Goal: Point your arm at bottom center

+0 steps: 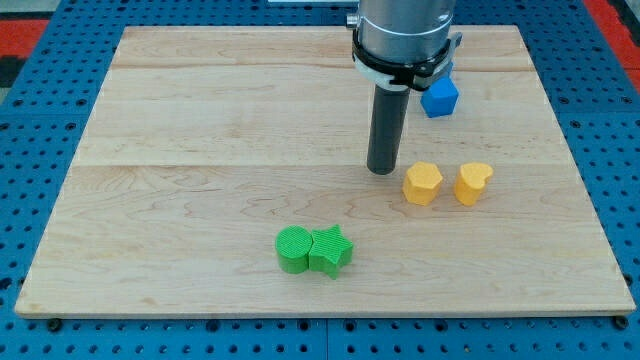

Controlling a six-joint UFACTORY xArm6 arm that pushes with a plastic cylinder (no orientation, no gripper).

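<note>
My tip (382, 170) rests on the wooden board (200, 140), right of centre. A yellow hexagon block (422, 183) lies just to the tip's right, with a small gap between them, and a yellow heart block (473, 183) lies further right. A blue cube (439, 97) sits above them, near the view's top, partly behind the arm. A green cylinder (293, 248) and a green star block (331, 250) touch each other below and to the left of the tip, near the view's bottom centre.
The board lies on a blue perforated table (40, 130). The arm's grey housing (402, 35) hangs over the board's top edge.
</note>
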